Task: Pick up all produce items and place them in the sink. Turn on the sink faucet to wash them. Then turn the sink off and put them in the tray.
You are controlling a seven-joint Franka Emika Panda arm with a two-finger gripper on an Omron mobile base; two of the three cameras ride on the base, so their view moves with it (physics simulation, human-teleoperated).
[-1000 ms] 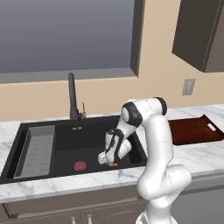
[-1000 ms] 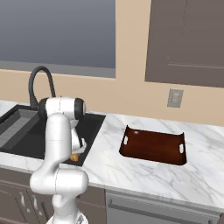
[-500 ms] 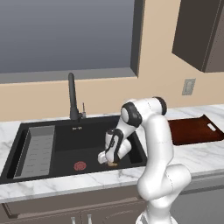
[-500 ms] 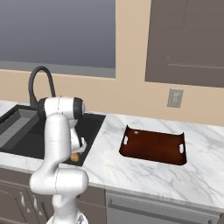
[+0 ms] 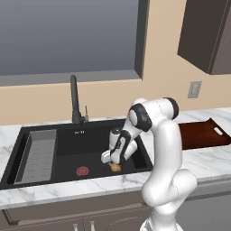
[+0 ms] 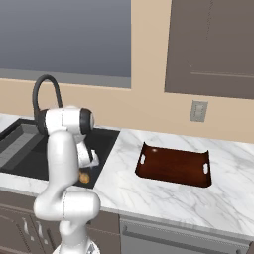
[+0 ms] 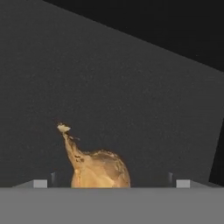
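Note:
The produce item, a small golden-brown onion (image 7: 100, 170) with a thin stalk, lies on the floor of the black sink (image 5: 90, 144) near its front right corner. In the left base view the onion (image 5: 116, 167) sits just under my gripper (image 5: 113, 161), which reaches down into the basin. In the hand view my gripper (image 7: 112, 183) is open. Its fingertips (image 7: 41, 183) stand wide on either side of the onion and do not touch it. The dark gooseneck sink faucet (image 5: 74, 99) rises behind the basin. The reddish-brown tray (image 6: 173, 166) lies on the counter to the right.
A grey ribbed insert (image 5: 38, 151) fills the sink's left side, and a red drain (image 5: 82, 171) sits left of the onion. Marble counter (image 6: 149, 198) surrounds the basin. A wall outlet (image 6: 199, 111) is above the tray, with a window behind the faucet.
The jaws have spread wider around the onion, which now rests loose on the sink floor. The arm has begun to rise.

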